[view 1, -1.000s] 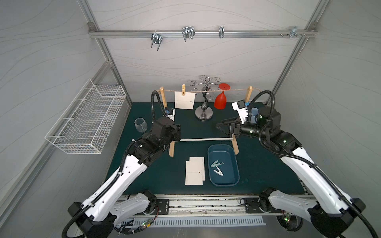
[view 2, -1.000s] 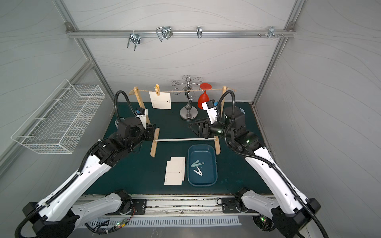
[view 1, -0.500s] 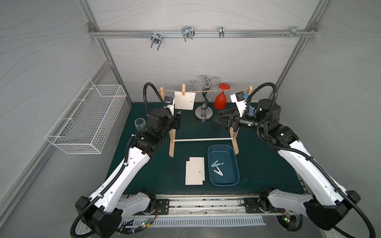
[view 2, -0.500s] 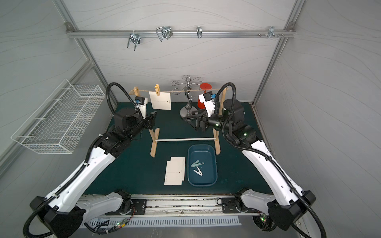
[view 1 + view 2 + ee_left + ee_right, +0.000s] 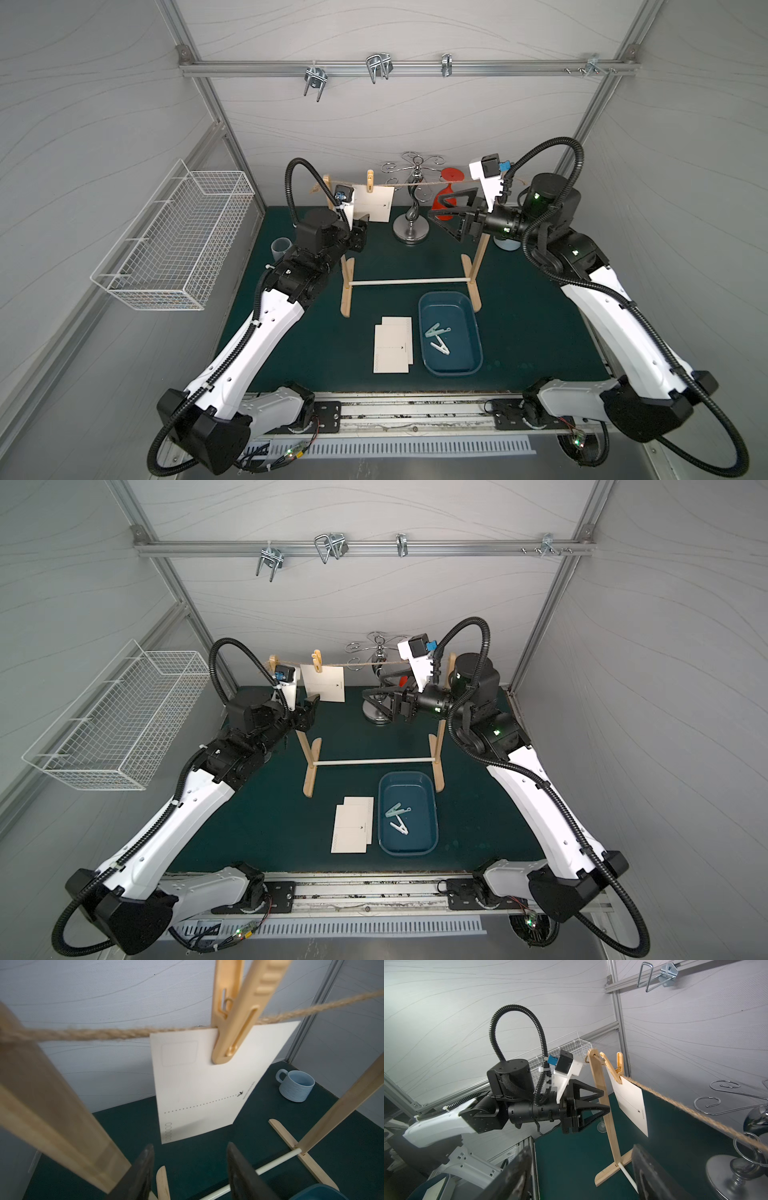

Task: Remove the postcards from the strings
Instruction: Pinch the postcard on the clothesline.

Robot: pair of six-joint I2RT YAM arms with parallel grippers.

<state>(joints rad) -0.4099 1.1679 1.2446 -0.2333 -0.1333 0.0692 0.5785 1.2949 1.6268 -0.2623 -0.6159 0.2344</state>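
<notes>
Currently, with left and right jaws both released and empty, the last postcard (image 5: 199, 1084) hangs pegged to the string (image 5: 93, 1033) by a clothespin (image 5: 230, 1022); pulling it before squeezing the clothespin could tear it or topple the rack (image 5: 347, 291).

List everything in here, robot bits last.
hanging postcard: one, white, pegged to rope
loose postcards: two, white, on mat beside tray
rope: one, tan, between wooden posts
peg: one, tan, on rope
tray: one, blue, on mat, holding two pale pegs
chrome stand: one, silver, back centre
glass: one, red, beside chrome stand
mug: one, blue, back right
clear cup: one, back left
wire basket: one, white, left wall
left gripper: open, empty, near hanging postcard
right gripper: open, empty, near rope
</notes>
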